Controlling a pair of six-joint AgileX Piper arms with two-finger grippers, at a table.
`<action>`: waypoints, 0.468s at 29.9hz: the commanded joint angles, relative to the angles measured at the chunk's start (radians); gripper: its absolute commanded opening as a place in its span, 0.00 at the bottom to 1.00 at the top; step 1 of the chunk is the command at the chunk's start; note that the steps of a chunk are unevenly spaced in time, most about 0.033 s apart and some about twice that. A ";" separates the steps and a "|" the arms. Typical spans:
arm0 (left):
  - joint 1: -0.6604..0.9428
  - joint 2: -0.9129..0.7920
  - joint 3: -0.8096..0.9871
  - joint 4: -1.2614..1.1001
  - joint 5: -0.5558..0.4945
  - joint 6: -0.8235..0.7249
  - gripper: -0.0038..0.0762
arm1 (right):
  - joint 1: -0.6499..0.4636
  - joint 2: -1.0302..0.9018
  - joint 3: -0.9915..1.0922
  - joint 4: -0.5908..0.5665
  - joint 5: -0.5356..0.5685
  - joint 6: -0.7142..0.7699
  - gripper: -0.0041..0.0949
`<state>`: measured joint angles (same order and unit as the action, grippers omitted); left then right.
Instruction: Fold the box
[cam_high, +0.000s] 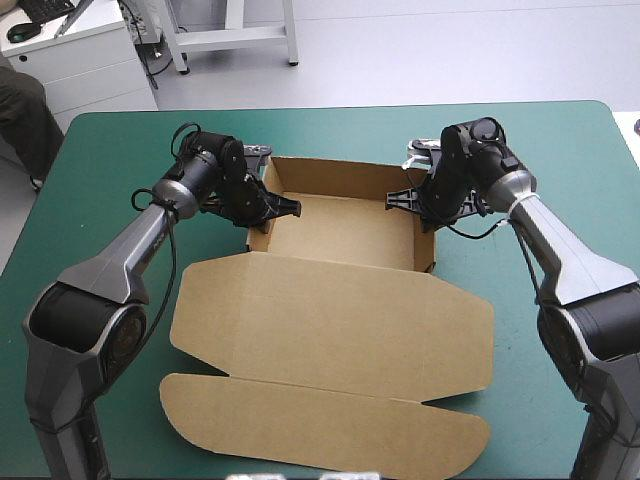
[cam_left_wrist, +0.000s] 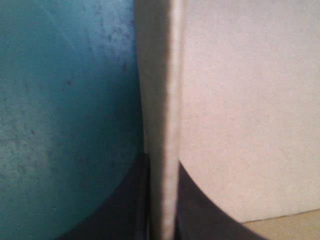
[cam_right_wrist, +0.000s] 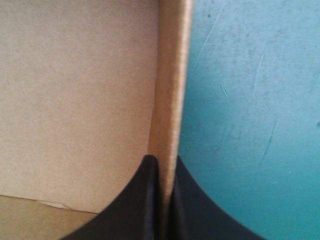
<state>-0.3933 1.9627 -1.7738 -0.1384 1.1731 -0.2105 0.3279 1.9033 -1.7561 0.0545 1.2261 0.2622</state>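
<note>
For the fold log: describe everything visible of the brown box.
The box is a cut sheet of plain brown board, part folded: an open tray at the far side, its back and two side walls raised, floor bare. The lid lies flat on the teal-green cover toward the near edge, with rounded corners and a creased front flap. The left tool is shut on the left side wall, the right tool on the right wall, each wall's top edge between the black fingers.
</note>
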 joint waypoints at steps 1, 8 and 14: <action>-0.009 -0.044 -0.055 -0.067 0.015 0.009 0.04 | -0.007 -0.044 -0.023 -0.064 -0.025 -0.035 0.03; -0.009 -0.011 -0.057 -0.081 0.047 0.009 0.04 | -0.007 -0.044 -0.023 -0.073 -0.050 -0.052 0.03; -0.009 -0.011 -0.066 -0.105 0.042 0.048 0.12 | -0.007 -0.044 -0.023 -0.070 -0.057 -0.052 0.05</action>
<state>-0.3953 2.0169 -1.7984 -0.1730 1.1991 -0.1998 0.3279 1.9097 -1.7545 0.0195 1.2129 0.2406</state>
